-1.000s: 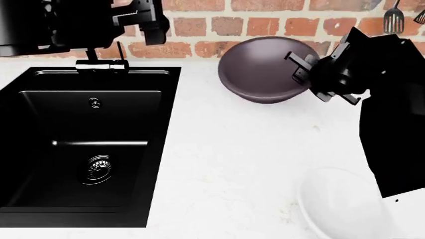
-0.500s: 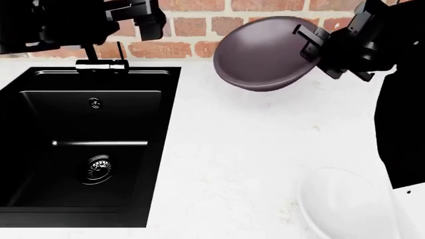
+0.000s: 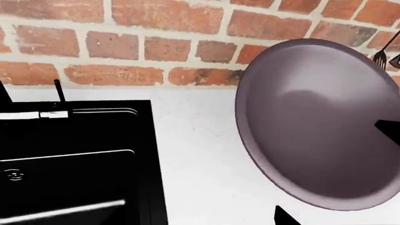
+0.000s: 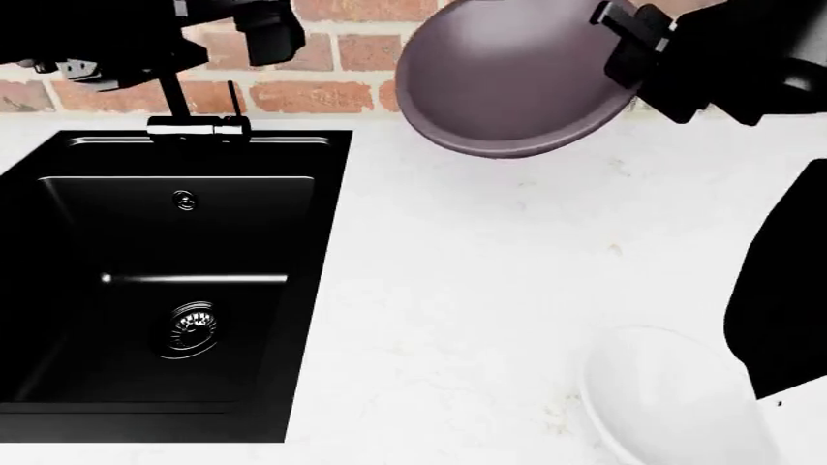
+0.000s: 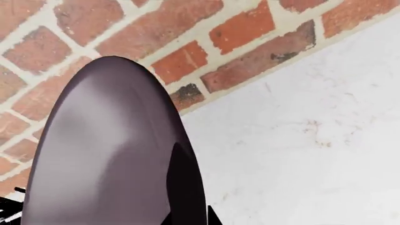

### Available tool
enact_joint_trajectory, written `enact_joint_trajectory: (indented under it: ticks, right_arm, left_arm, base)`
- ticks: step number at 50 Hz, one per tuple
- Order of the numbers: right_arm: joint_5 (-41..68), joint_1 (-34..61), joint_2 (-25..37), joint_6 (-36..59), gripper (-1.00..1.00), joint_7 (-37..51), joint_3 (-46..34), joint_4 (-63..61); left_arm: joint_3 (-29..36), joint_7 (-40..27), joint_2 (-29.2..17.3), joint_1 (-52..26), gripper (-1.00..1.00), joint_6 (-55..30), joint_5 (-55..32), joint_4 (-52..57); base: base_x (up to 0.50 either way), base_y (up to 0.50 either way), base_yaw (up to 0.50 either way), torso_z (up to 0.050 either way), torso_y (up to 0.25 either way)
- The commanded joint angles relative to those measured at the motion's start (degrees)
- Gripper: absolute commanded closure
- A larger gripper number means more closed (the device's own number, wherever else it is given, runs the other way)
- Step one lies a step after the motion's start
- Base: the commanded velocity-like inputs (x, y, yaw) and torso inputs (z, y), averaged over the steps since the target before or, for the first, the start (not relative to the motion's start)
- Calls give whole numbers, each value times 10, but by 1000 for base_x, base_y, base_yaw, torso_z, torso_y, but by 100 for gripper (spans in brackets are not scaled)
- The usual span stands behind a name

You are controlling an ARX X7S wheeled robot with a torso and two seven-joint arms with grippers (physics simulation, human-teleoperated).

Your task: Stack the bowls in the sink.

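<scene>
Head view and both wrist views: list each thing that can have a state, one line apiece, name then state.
dark bowl: off the counter, tilted, rim gripped by right gripper
white bowl: upright on the counter, untouched
sink: no bowls inside
faucet: no water visible
left gripper: above the sink's back edge, holding nothing visible

The sink (image 4: 155, 291) basin lies open from above; only the faucet (image 4: 194, 121) at its back rim and the left gripper (image 4: 265, 29) above that crowd it.

the right gripper (image 4: 629, 41) is raised at the far right, its fingers clamped on a bowl's rim. the left gripper (image 4: 265, 24) hangs high at the far left, its finger state unclear.
</scene>
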Motion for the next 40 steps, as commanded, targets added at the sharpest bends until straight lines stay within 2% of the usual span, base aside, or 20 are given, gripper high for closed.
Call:
enact_joint_trajectory:
  ticks: [1,8,15,22,40]
  right_arm:
    - [491,-37,48,30,100,268,-84,-58]
    - [631,-58,51,27,100,358,-112,-71]
    - [741,-67,50,14,100,425,-143,-88]
    - [798,-70,49,-3,100,452,-164,-104]
    - [845,-69,54,-30,100,458,-195,-130]
  left_arm:
    - [30,91,14,-83,-100,-50,82,-103]
    - [75,272,33,-135,-100,-50,229,-152]
    - [105,347,41,-138,-100,-33,282,-162]
    - [107,351,42,-113,-100,-20,280,-149]
    - [101,340,36,-51,-100,14,264,-142]
  base:
    - [0,0,0,0,0]
    - [0,0,0,0,0]
    - [0,0,0,0,0]
    - [0,0,0,0,0]
    - [0,0,0,0,0]
